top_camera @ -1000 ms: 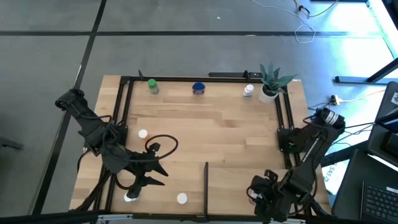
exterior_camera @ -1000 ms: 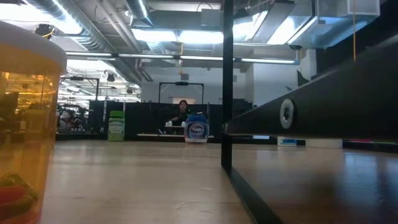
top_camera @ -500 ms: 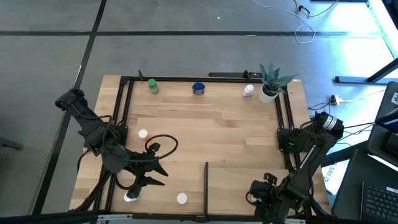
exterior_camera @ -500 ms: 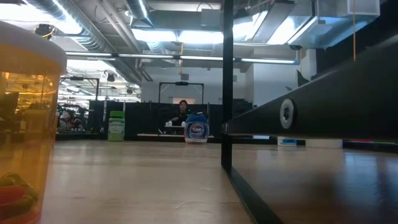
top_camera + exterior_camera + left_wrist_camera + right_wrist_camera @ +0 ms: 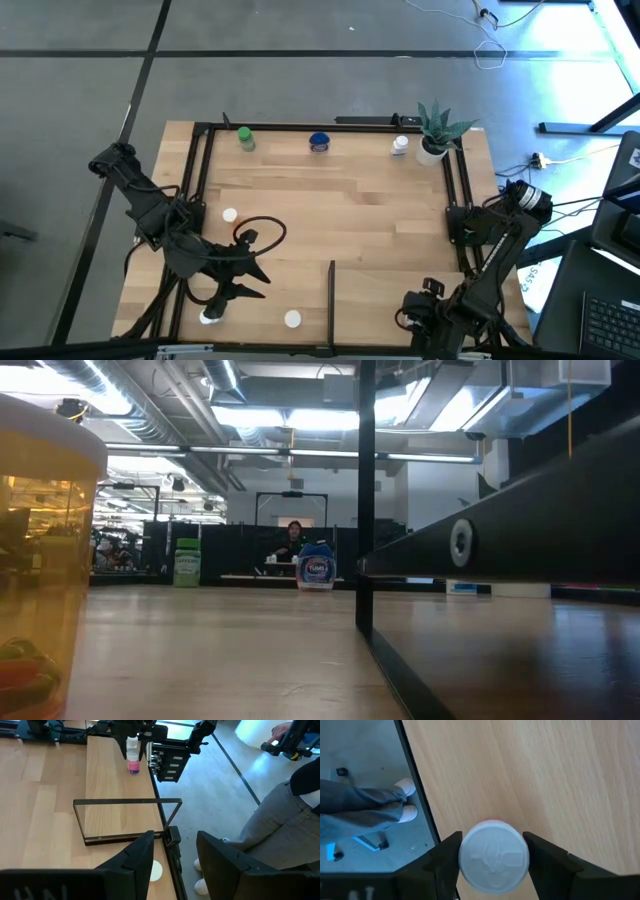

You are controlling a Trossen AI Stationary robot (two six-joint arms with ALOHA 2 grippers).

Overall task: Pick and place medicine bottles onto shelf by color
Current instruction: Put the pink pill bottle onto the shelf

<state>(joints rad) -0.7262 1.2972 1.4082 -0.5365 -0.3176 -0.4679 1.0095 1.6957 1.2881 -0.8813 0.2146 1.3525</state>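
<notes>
My right gripper (image 5: pixel 492 851) hangs over the shelf's (image 5: pixel 350 210) near right corner, shut on a white-capped, pink-bodied medicine bottle (image 5: pixel 494 857). The left wrist view shows that bottle (image 5: pixel 132 759) upright above the wood in my right gripper (image 5: pixel 137 732). My left gripper (image 5: pixel 172 855) is open over the near left part, nothing between its fingers. A green bottle (image 5: pixel 245 138), a blue one (image 5: pixel 319 142) and a white one (image 5: pixel 400 146) stand along the far rail. White caps (image 5: pixel 229 215) (image 5: pixel 210 317) (image 5: pixel 292 319) stand at the near left. My right gripper has the bottle's white cap (image 5: pixel 465 855) between its two fingers, one on each side, with no gap showing. The fingers come from above, pointing steeply down. The bottle hangs upright with its base above the wood.
A thin black divider bar (image 5: pixel 331 290) runs up from the near edge. A potted plant (image 5: pixel 435 130) stands at the far right corner. Black frame rails (image 5: pixel 195 180) edge the wood. An orange bottle (image 5: pixel 40 560) looms right before the low camera. A person's legs (image 5: pixel 280 830) stand beyond the near edge.
My right arm has sunk a little over the near right corner and then kept still. My left arm and the other bottles stay where they were.
</notes>
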